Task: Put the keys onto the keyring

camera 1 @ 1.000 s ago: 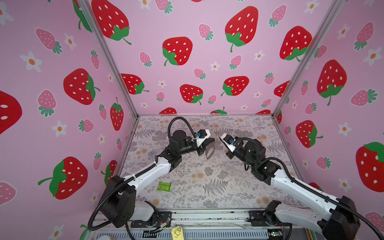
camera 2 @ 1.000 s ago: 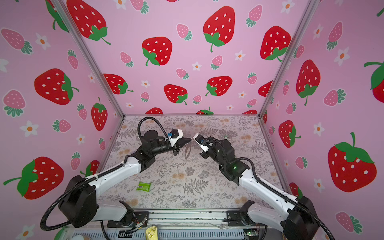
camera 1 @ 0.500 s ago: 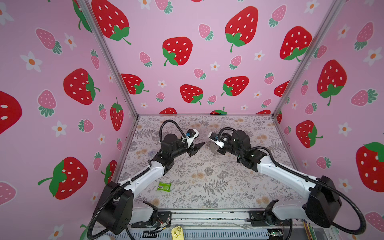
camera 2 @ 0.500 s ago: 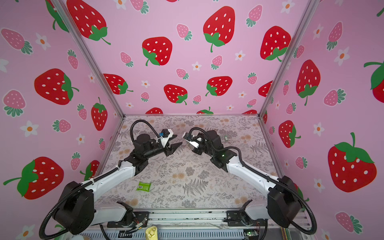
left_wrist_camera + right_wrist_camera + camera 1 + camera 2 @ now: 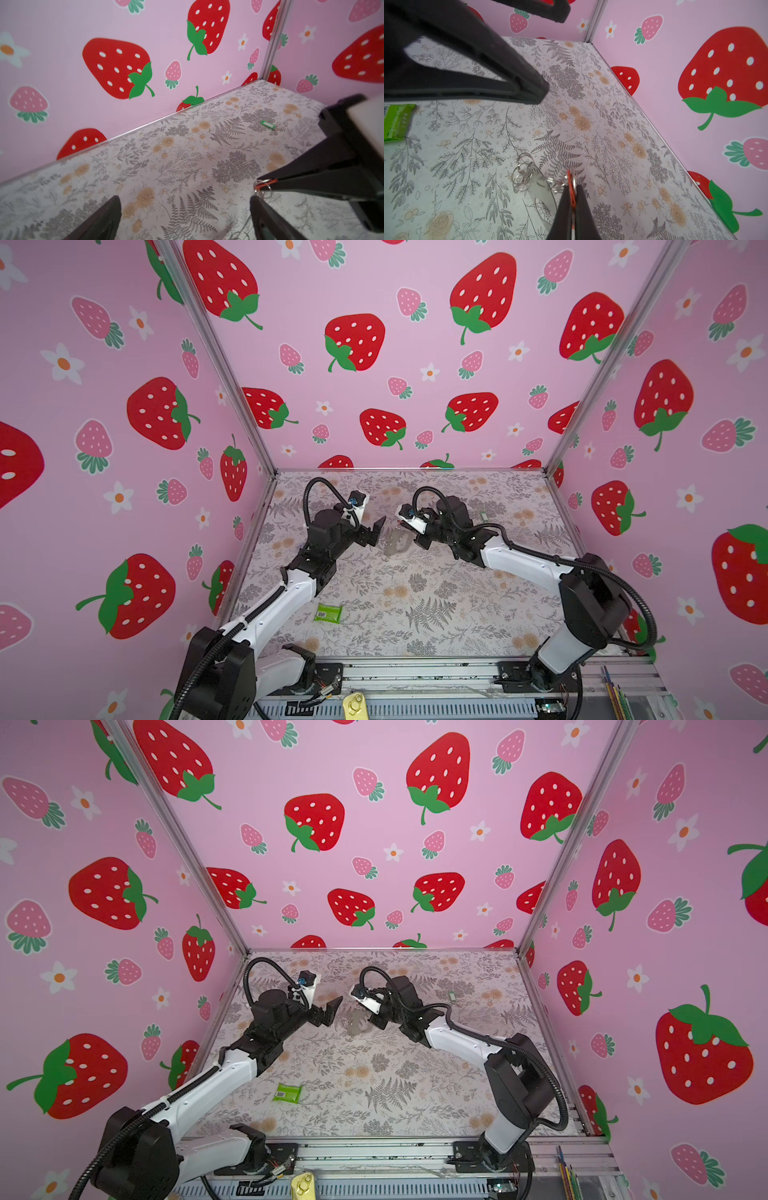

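Right gripper (image 5: 572, 185): jaws pressed together on the small red-orange plastic key tag (image 5: 569, 176)
Keyring: the dusty mauve oval strap loop (image 5: 543, 192) and its silver ring chain (image 5: 523, 172) dangle from that tag over mid-table, so this key looks joined
Left gripper (image 5: 184, 204): jaws spread wide, empty, near the strap
Left to do: the small green plastic key tag (image 5: 267, 124) lies loose on the floral table (image 5: 166, 166), well apart, not yet threaded

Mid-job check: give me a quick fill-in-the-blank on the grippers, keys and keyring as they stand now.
The key tag clamped in the right gripper is ____ in colour.
The left gripper stands ____, holding nothing.
The green key tag lies on the ____, away from both grippers.
The keyring hangs under the ____ gripper.
Missing words: red-orange; open; table; right.
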Motion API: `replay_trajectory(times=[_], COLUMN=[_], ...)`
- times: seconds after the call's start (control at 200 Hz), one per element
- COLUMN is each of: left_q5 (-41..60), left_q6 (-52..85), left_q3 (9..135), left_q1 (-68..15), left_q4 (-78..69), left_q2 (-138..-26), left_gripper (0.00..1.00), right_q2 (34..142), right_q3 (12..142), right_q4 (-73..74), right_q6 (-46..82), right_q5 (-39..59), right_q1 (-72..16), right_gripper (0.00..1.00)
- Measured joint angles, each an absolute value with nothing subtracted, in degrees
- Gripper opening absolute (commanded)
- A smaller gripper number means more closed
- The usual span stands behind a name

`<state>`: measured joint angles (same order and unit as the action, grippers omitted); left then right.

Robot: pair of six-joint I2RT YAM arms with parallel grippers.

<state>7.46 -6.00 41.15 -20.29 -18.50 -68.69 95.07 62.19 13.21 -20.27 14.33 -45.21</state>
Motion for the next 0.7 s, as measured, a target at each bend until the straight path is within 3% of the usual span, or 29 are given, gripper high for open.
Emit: replay_trajectory(times=[0.375, 0.7], left_q5=[10.98, 12.6], left_q6=[-3.27, -1.65], left_q3=[44.16, 44.66], left_q1=[-19.38, -19.66], left_q4=[-12.64, -14.04], left_q2=[-73.58, -77.62], left_gripper=[0.99, 0.99], right_q2=[89.19, 91.53], right_q3=[53.8, 53.04], right_q4=[9.15, 0.43], right_q6=[-23.33, -32.64], right_q5=[2.39, -9.82], right_q1=[-43.35, -39.77], right_gripper=[0.0, 0.0])
